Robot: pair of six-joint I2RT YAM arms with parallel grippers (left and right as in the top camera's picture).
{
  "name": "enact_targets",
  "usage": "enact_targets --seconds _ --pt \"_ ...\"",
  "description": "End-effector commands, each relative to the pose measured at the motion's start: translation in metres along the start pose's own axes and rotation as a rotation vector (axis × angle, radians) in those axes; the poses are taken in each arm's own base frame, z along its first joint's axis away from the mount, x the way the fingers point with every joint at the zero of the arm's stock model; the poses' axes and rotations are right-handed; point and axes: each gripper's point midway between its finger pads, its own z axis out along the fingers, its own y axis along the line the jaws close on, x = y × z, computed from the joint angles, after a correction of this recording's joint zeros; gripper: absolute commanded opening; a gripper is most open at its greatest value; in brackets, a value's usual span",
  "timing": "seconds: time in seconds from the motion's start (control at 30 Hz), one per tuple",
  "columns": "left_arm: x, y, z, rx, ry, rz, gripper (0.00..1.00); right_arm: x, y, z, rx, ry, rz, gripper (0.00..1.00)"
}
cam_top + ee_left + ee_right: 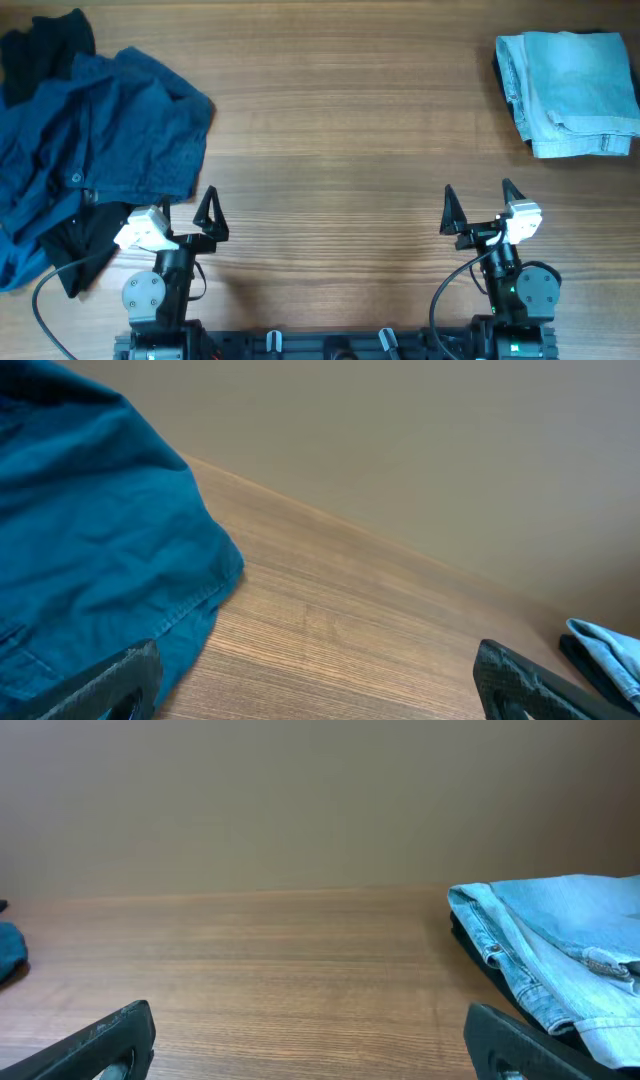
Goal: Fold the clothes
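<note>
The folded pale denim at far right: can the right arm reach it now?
Likely yes: the right gripper is open, and only bare table separates it from the pale denim.

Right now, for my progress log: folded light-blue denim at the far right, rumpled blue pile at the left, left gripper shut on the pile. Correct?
Not quite. The left gripper is open, its fingers wide apart at the edge of the rumpled blue pile, gripping nothing, as the left wrist view shows. The folded light-blue denim does lie at the far right.
</note>
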Motion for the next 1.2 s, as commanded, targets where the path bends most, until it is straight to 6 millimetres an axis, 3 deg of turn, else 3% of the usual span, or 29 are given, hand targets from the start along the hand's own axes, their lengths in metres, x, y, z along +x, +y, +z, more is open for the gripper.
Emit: enact_targets --seconds 0.0,0.37,0.53,0.7,0.8,0.97,1.07,1.17 --pt "0.003 -0.001 0.0 0.009 0.004 0.02 1.0 -0.001 0.004 0.0 -0.022 -0.004 -0.01 1.0" --pt "-0.006 -0.014 0.0 0.075 -0.025 0.005 1.0 -0.007 0.006 0.0 -0.029 -0.031 -0.014 1.0" --pt "-0.006 -0.017 0.0 0.089 -0.018 0.006 1.0 -0.017 0.019 -0.002 -0.107 -0.065 0.034 1.0" --pt "-0.025 -0.026 0.004 0.075 0.012 0.002 1.0 -0.028 0.025 -0.003 -0.14 -0.109 0.023 1.0" --pt "-0.036 -0.035 0.018 0.075 0.083 0.003 1.0 -0.037 0.028 -0.005 -0.154 -0.146 0.014 1.0" --pt "-0.057 -0.064 0.07 0.14 0.272 -0.011 1.0 -0.047 0.036 -0.005 -0.201 -0.167 0.019 1.0" --pt "-0.069 -0.078 0.1 0.185 0.352 -0.034 1.0 -0.056 0.036 0.0 -0.197 -0.154 0.012 1.0" --pt "-0.08 -0.08 0.122 0.167 0.382 -0.043 1.0 -0.077 0.035 0.017 -0.186 -0.107 -0.069 1.0"
